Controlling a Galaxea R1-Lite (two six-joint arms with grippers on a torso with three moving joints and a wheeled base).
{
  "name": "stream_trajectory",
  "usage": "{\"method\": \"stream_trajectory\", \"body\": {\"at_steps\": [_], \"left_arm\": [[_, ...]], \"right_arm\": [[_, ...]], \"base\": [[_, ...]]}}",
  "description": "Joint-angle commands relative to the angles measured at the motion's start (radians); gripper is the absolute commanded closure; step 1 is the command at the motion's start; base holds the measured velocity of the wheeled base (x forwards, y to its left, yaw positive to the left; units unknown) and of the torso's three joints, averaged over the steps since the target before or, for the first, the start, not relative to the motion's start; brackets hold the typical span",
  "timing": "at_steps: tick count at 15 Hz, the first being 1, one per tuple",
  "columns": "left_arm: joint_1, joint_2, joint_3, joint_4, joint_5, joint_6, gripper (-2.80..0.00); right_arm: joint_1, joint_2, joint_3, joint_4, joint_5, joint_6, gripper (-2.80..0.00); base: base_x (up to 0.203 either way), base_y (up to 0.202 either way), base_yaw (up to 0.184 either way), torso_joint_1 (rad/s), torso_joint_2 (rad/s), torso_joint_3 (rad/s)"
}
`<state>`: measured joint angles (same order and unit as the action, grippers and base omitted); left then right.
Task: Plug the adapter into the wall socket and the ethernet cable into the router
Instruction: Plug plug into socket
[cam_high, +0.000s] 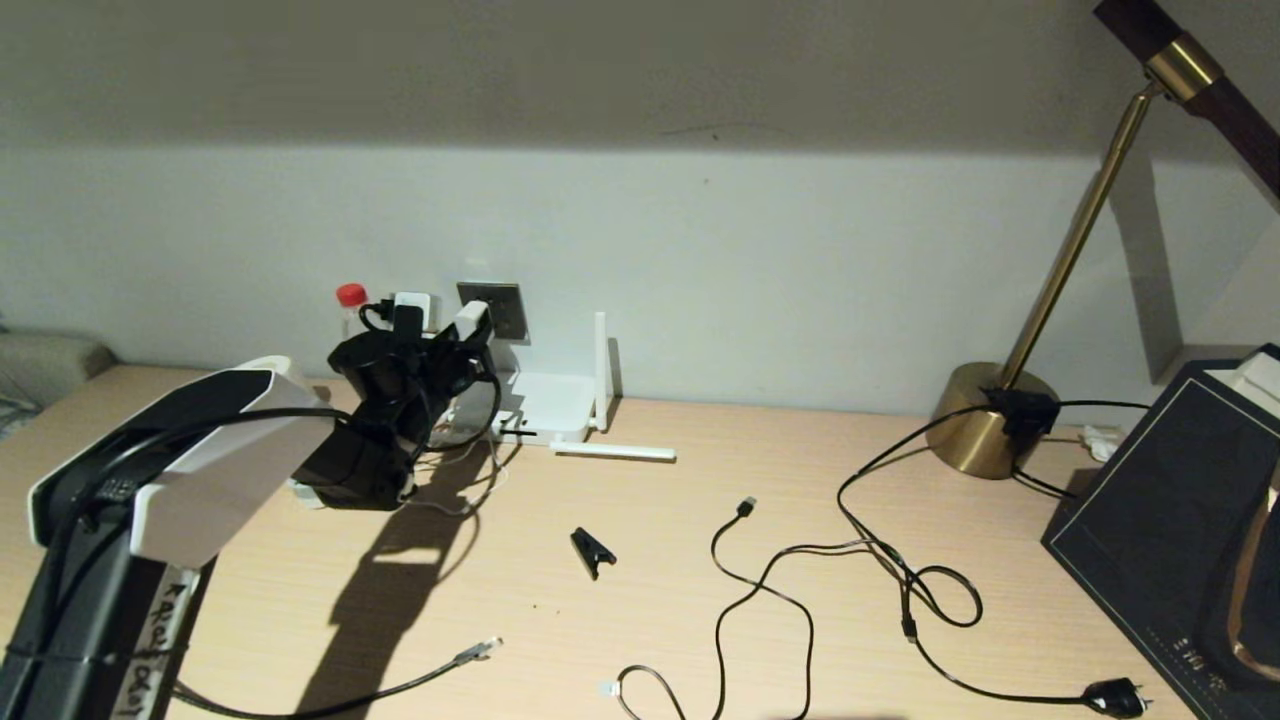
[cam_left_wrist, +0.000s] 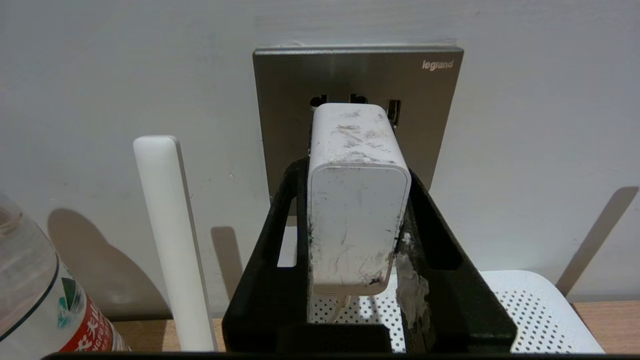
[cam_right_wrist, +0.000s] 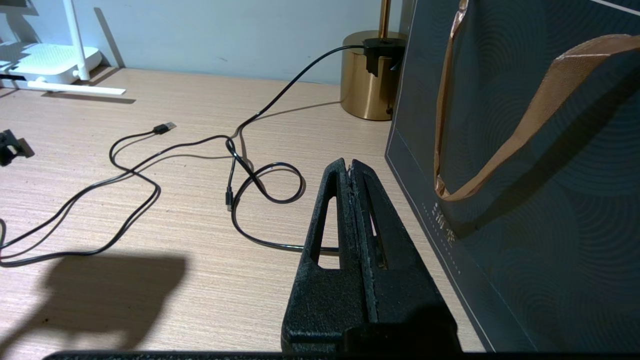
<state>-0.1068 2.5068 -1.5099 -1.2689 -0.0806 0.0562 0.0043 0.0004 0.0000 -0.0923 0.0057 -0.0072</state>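
The left hand (cam_left_wrist: 357, 220) reaches level toward the wall, gripping the white adapter (cam_left_wrist: 356, 200) right at the grey wall socket (cam_left_wrist: 435, 115), above the router (cam_left_wrist: 525, 310). Only the left wrist view shows the adapter's front against the plate's pin holes. The right hand (cam_right_wrist: 352, 167) hovers closed over the worktop (cam_right_wrist: 200, 240), empty. The ethernet cable (cam_high: 440, 675) lies near the worktop's front edge.

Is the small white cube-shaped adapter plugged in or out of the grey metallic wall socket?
Cannot tell. The small white cube-shaped adapter, clamped by the left gripper, meets the grey metallic wall socket, hiding its pins.
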Motion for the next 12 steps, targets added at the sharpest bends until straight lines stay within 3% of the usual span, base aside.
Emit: {"method": "stream_trajectory", "body": {"at_steps": [1, 12], "left_arm": [[-0.001, 0.000, -0.010, -0.004, -0.001, 0.001, 0.00], [-0.001, 0.026, -0.067, 0.029, 0.001, 0.001, 0.00]], "right_arm": [[0.000, 0.001, 0.035, -0.001, 0.000, 0.000, 0.00], [0.000, 0.001, 0.035, -0.001, 0.000, 0.000, 0.00]], "base": [[0.000, 0.000, 0.000, 0.000, 0.00, 0.000], [0.000, 0.000, 0.000, 0.000, 0.00, 0.000]]}}
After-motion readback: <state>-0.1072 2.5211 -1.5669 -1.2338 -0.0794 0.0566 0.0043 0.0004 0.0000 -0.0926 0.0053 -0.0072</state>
